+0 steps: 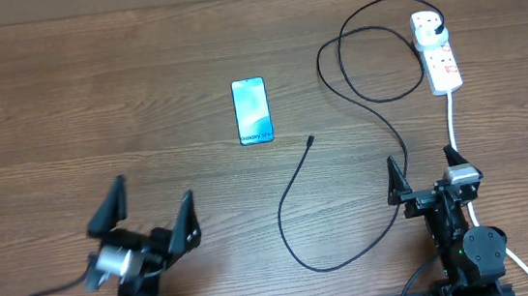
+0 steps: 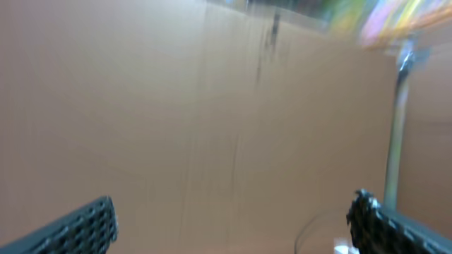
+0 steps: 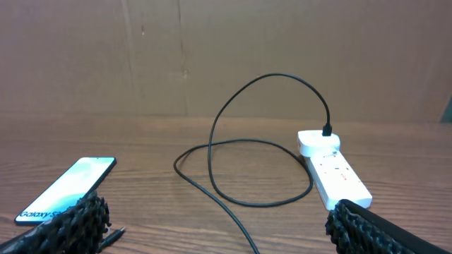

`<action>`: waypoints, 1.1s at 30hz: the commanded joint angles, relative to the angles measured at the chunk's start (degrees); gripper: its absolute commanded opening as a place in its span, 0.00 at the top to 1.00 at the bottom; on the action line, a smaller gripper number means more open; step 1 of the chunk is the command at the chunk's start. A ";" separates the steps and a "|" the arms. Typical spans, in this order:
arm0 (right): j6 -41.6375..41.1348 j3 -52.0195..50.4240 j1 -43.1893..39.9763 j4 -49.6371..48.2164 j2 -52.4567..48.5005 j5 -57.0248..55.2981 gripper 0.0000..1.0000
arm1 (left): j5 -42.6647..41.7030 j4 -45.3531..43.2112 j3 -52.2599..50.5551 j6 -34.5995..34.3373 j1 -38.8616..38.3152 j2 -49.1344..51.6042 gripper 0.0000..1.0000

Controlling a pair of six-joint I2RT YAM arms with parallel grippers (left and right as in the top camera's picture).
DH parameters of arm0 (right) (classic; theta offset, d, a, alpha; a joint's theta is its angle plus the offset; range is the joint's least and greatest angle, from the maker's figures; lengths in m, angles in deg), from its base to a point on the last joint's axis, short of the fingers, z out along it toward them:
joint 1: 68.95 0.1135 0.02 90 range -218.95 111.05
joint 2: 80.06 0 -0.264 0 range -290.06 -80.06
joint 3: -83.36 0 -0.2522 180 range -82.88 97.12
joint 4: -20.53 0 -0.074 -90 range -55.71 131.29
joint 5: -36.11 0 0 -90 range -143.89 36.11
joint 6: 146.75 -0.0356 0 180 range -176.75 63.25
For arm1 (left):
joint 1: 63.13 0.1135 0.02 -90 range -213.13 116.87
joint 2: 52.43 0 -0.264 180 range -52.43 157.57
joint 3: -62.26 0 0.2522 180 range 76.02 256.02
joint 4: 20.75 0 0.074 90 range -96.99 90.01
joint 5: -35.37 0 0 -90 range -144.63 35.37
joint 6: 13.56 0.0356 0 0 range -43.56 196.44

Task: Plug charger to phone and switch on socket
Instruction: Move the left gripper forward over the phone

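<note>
Charger [image 1: 310, 143] lies nearer right end effector [image 1: 420, 155] than left end effector [image 1: 151, 188].

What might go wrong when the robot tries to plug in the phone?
The charger's tip is tiny and lies flat, so it may be hard to pinch. The phone lies loose on the table and may slide when pushed. Tugging the black cable could drag the socket.

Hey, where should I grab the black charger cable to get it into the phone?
Grip the charger just behind its small plug tip, coming straight down, jaws across the cable. That end lies flat and free on the table near the phone; the other sits in the socket.
</note>
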 commanded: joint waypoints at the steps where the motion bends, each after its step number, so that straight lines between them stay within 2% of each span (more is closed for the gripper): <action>1: 0.09 -0.59 -0.11 -0.28 0.52 -0.55 0.00 | 4.13 -3.13 2.95 -1.01 0.33 -0.35 0.00; 4: 0.09 -0.59 -0.11 -0.28 0.52 -0.55 0.00 | 4.39 0.94 9.99 -1.01 0.31 1.64 0.00; 8: 0.09 -0.59 -0.11 -0.28 0.52 -0.55 0.00 | 1.81 8.55 22.93 -0.76 0.31 10.25 0.00; 11: 0.09 -0.59 -0.11 -0.28 0.52 -0.55 0.00 | -4.57 22.62 37.05 -0.79 0.31 20.85 0.00; 14: 0.09 -0.59 -0.11 -0.28 0.52 -0.55 0.00 | -12.90 40.28 52.63 -0.39 0.31 33.70 0.00; 18: 0.09 -0.59 -0.11 -0.28 0.52 -0.55 0.00 | -24.98 52.76 65.48 0.39 0.31 48.15 0.00; 20: 0.09 -0.59 -0.11 -0.28 0.52 -0.55 0.00 | -27.10 55.91 67.78 -0.81 0.28 53.66 0.00; 24: 0.09 -0.59 -0.11 -0.28 0.52 -0.55 0.00 | -36.13 51.95 70.03 -3.85 0.26 63.21 0.00; 26: 0.09 -0.59 -0.11 -0.28 0.52 -0.55 0.00 | -35.50 52.85 73.26 -3.98 -0.44 66.97 0.00; 28: 0.09 -0.57 -0.11 -0.28 0.52 -0.55 0.00 | -30.42 55.65 77.77 -4.28 -2.32 70.25 0.00; 33: 0.09 -0.59 -0.11 -0.28 0.52 -0.55 0.00 | -9.14 72.85 96.67 -3.56 -9.14 80.35 0.00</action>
